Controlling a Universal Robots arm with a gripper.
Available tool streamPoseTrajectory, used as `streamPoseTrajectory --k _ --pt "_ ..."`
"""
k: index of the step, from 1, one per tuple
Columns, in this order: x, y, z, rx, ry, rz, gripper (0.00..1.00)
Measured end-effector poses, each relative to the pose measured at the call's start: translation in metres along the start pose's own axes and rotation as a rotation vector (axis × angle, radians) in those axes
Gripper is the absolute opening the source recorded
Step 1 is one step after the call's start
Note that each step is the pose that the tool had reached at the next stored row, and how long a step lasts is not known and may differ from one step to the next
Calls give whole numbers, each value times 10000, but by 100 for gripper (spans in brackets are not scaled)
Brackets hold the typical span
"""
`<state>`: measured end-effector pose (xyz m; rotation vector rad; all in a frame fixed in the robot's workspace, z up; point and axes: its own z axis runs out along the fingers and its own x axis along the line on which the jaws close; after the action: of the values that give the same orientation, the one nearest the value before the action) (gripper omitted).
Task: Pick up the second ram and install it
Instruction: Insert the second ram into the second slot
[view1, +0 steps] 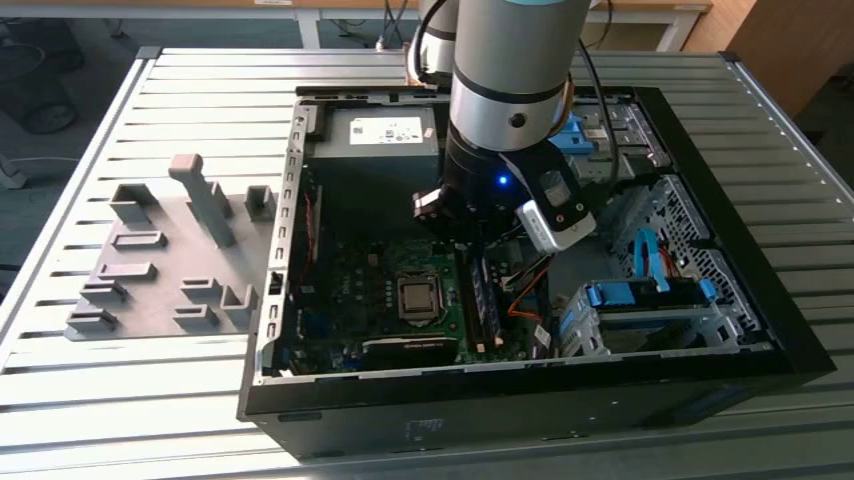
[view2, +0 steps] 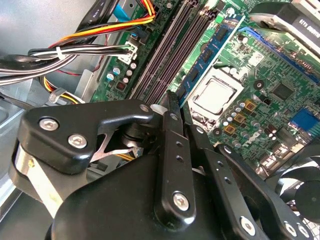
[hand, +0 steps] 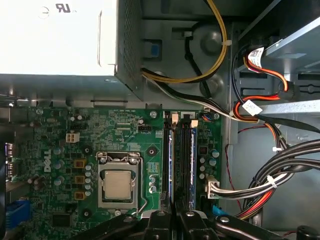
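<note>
Ram (hand: 175, 202) apparently clamped edge-on between near-together gripper (view2: 176, 107) fingers, hard to confirm; poised just above motherboard (hand: 125, 130) slots beside CPU (hand: 117, 184), inside open case (view1: 747, 250) on desk (view1: 160, 400).

Tight room around the memory slots

Cable bundles (hand: 280, 175) crowd one side of the memory slots (hand: 182, 160); the CPU socket (hand: 117, 185) lies low on the other, the power supply (hand: 60, 40) beyond.

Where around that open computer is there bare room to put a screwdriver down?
Bare slats of the metal table lie in front of the grey holder plate and the computer case. Inside the case it is crowded: arm, pincer, cables.
</note>
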<state>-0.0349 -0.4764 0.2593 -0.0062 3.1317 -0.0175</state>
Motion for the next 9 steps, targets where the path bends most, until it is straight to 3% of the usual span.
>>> streamPoseTrajectory --k 5,9 --pt "0 0 4 -4 -1 0 14" --pt "-2 1 54 -5 0 10 14"
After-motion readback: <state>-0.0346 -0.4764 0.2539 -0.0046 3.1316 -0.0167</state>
